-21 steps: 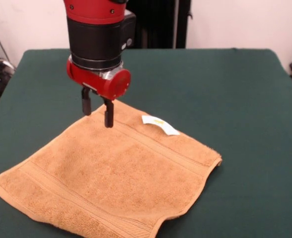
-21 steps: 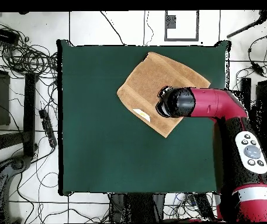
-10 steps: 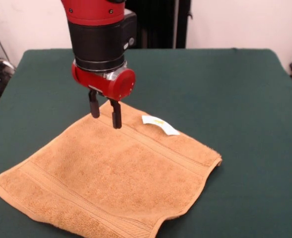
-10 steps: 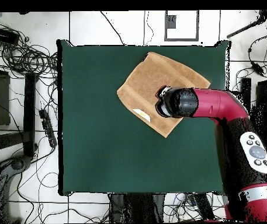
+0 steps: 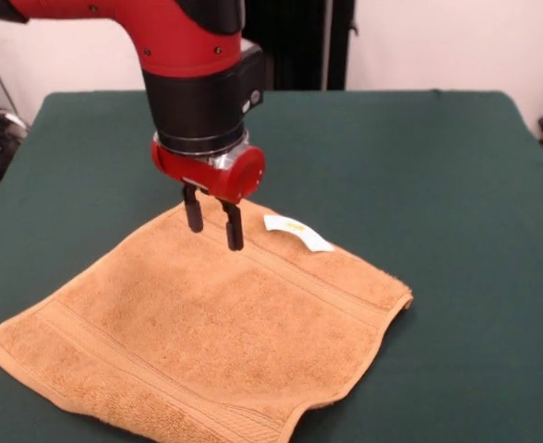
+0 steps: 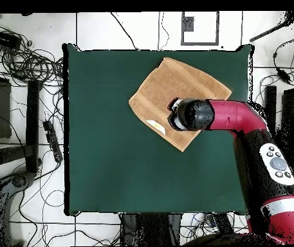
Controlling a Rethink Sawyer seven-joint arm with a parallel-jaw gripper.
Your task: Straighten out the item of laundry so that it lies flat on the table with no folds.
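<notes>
- Towel (image 5: 207, 341): spread on the table (image 5: 456, 185), near-left part in the front view, set diagonally. Mostly flat; the near right edge curls up slightly, casting a shadow beneath it.
- Woven bands run along the towel's near-left edge and its far-right edge.
- Gripper (image 5: 212, 224): over the middle of the towel, pointing straight down. Fingers wide apart, nothing between them. Tips several cm above the cloth.
- Tag (image 5: 297, 232): white, lies on the towel just right of the gripper, near the far-right edge.
- Overhead: towel (image 6: 175, 90) sits near the table's (image 6: 110, 161) top edge, right of centre; arm (image 6: 239, 119) covers its lower-right part.
</notes>
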